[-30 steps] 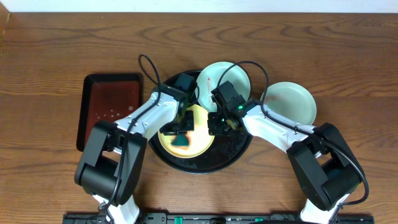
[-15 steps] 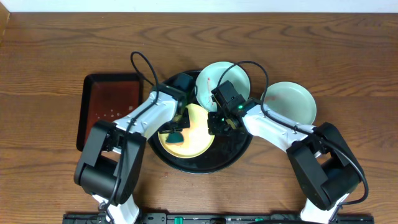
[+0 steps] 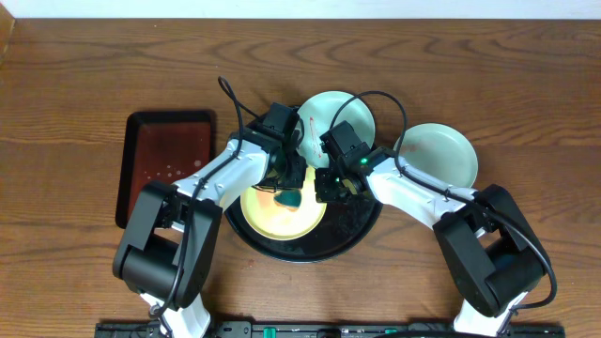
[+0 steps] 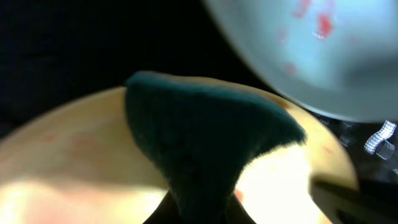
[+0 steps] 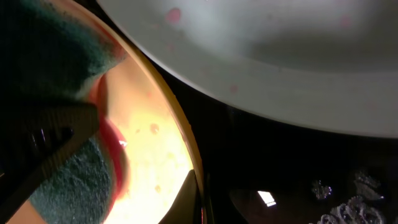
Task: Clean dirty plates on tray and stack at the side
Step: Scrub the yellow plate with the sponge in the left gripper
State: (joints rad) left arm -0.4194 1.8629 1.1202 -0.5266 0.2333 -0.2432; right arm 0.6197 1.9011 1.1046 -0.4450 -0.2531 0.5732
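The wood-grain tabletop [image 3: 84, 66] is brown and matte, and it carries everything else. Near its middle sits the round black tray [image 3: 357, 235], glossy, with a raised rim. To the left of it, a small gap away, lies a smaller rectangular tray [image 3: 164, 164] with rounded corners, a dark frame and a reddish floor with pale specks. Both arms reach inward over the round tray. The yellow plate [image 3: 268, 218] lies flat in the round tray, a shallow smooth disc, pale and shiny where the light hits it. A mint plate [image 3: 343, 117] rests at the tray's far edge, its near rim overlapping the yellow plate's far edge in the wrist views [image 5: 280, 62]. Red-orange spots dot its glazed bowl. A second mint plate [image 3: 437, 155] sits on the tabletop to the right of the tray, just beside its rim. The left fingers [image 3: 285, 188] are clamped on a dark green sponge [image 3: 289, 200]. In the left wrist view the sponge [image 4: 205, 130] looks fuzzy and fibrous, and it fans out from a narrow pinched neck onto the yellow plate [image 4: 74, 155]. The right fingers [image 3: 326, 188] sit low at the yellow plate's right rim, but whether they grip it or stand apart cannot be told. From the right wrist, a wet red smear [image 5: 112, 134] lies on the yellow glaze beside the sponge [image 5: 37, 43].
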